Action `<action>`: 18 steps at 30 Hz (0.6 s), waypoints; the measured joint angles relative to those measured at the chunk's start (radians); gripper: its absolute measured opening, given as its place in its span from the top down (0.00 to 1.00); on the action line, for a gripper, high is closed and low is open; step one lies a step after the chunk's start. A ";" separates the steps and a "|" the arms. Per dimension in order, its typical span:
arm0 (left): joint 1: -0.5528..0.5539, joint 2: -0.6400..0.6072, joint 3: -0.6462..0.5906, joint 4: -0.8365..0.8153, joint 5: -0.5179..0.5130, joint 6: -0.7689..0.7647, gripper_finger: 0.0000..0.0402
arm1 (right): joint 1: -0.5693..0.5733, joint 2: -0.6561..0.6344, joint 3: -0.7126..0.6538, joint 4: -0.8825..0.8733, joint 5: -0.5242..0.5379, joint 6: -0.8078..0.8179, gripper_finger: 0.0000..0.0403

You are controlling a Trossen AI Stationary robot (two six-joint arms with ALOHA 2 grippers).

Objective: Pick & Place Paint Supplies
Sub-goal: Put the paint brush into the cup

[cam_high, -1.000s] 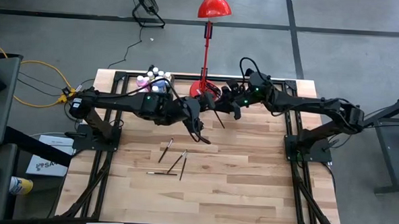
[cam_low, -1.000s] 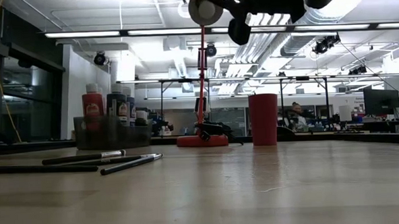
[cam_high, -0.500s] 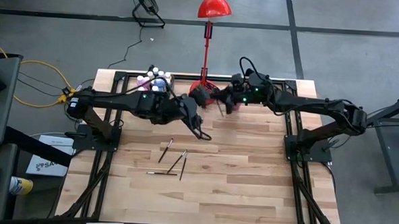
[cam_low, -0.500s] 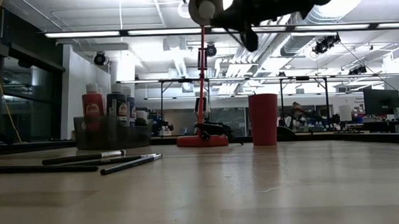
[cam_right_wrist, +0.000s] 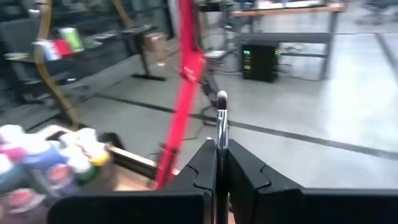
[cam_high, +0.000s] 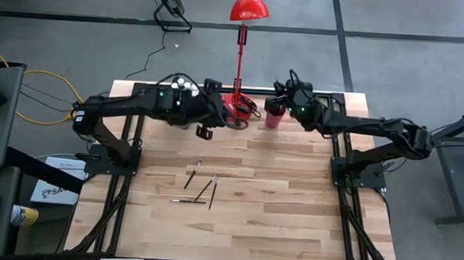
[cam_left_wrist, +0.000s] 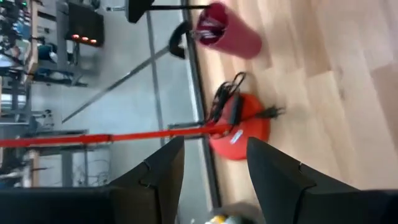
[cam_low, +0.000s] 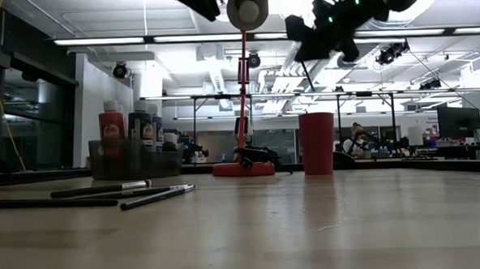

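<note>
My right gripper (cam_high: pixel 283 97) is shut on a thin dark paintbrush (cam_right_wrist: pixel 221 118) high above the dark red cup (cam_high: pixel 273 118), which stands on its base at the far middle of the table. The cup also shows in the low view (cam_low: pixel 317 143). My left gripper (cam_left_wrist: pixel 211 168) is open and empty, in the air near the red lamp's base (cam_high: pixel 237 107). Several more brushes (cam_high: pixel 202 189) lie flat on the table's middle, also in the low view (cam_low: pixel 92 194). Paint bottles (cam_high: pixel 183 85) stand in the grey bin (cam_low: pixel 136 159) at the far left, partly hidden by my left arm. My right gripper pinches the paintbrush's shaft (cam_right_wrist: pixel 219 146) between its two shut fingers. The bristle end (cam_right_wrist: pixel 221 99) stands out past the fingers. In the low view the handle (cam_low: pixel 306 76) hangs slanting below the gripper, lifted clear above the cup.
A red desk lamp stands on its round base (cam_left_wrist: pixel 239 134) at the far edge between bin and cup, and its pole (cam_low: pixel 242 94) rises between the two arms. Bare wood lies toward the table's near edge.
The two grippers were close together near the lamp base with the brush between them. My right gripper has carried the brush toward the table's right and far edge, over the cup. My left gripper has drawn back toward the far left.
</note>
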 joint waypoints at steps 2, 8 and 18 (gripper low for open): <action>-0.009 -0.011 -0.069 0.051 0.013 -0.025 0.58 | 0.000 0.001 -0.047 0.033 0.038 0.010 0.97; -0.010 -0.106 -0.381 0.265 0.056 -0.167 0.58 | -0.009 0.007 -0.113 0.143 0.074 0.012 0.97; -0.023 -0.377 -0.861 0.512 0.095 -0.501 0.58 | -0.047 0.069 -0.125 0.144 0.045 0.030 0.96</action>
